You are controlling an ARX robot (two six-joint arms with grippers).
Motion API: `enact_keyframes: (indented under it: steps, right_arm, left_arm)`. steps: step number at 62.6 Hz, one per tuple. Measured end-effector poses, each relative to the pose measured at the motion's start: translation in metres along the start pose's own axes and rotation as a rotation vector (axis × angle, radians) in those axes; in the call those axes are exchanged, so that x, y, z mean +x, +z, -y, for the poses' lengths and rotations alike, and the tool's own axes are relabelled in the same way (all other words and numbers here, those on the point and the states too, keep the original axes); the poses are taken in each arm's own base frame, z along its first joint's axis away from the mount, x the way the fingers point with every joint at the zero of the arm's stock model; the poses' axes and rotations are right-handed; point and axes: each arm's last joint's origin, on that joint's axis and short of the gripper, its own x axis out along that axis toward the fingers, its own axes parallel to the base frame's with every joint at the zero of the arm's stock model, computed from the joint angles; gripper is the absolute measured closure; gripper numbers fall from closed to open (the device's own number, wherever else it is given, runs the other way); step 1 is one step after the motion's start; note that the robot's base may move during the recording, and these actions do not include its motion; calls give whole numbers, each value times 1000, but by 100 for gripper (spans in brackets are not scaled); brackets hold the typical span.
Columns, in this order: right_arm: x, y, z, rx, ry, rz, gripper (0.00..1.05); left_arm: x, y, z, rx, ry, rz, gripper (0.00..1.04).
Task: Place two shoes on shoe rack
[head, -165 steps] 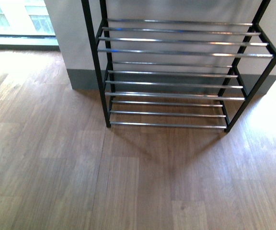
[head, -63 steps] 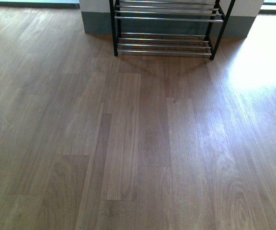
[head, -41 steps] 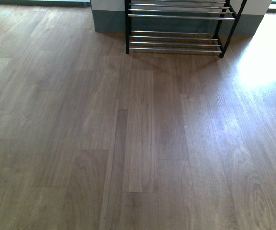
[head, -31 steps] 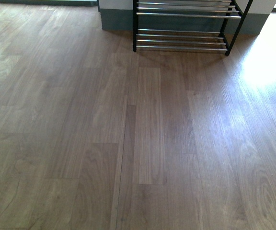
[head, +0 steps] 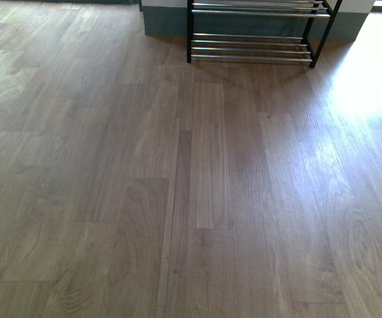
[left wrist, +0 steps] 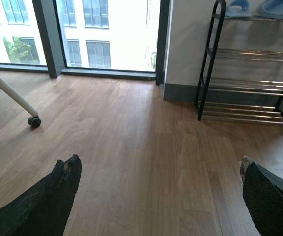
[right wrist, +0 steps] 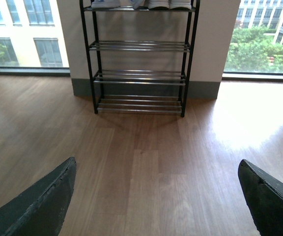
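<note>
The shoe rack (head: 252,48), black-framed with chrome rods, stands against the wall at the far end of the wood floor; only its lowest tiers show in the front view. The left wrist view shows the rack (left wrist: 249,88) with pale blue slides (left wrist: 274,7) on its top tier. The right wrist view shows the whole rack (right wrist: 139,59) with shoes (right wrist: 168,4) on the top tier, cut off by the picture's edge. My left gripper (left wrist: 158,169) and right gripper (right wrist: 156,172) are both open and empty, over bare floor well short of the rack. The grey sneakers are partly in view.
Wood floor (head: 197,185) fills the front view. A white leg on a castor wheel (left wrist: 33,120) stands near tall windows (left wrist: 107,34). A grey skirting and white wall (right wrist: 210,49) lie behind the rack. Sunlight glares on the floor (head: 370,86) to the right.
The view has drawn back from the rack, which shrank from filling the upper picture to a small strip at the top, and shifted slightly right. No gripper shows in the front view.
</note>
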Motion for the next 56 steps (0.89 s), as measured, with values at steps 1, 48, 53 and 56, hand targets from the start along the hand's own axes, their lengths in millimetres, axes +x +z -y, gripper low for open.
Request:
enact_keyframes:
  steps: [1, 48, 53, 56]
  right_arm:
    - [0, 0, 0, 0, 0, 0, 9]
    - [0, 0, 0, 0, -4, 0, 9]
    - [0, 0, 0, 0, -4, 0, 9]
    - [0, 0, 0, 0, -4, 0, 9]
  left_arm:
    - [0, 0, 0, 0, 0, 0, 9]
    - [0, 0, 0, 0, -2, 0, 9]
    - [0, 0, 0, 0, -2, 0, 9]
    - [0, 0, 0, 0, -2, 0, 9]
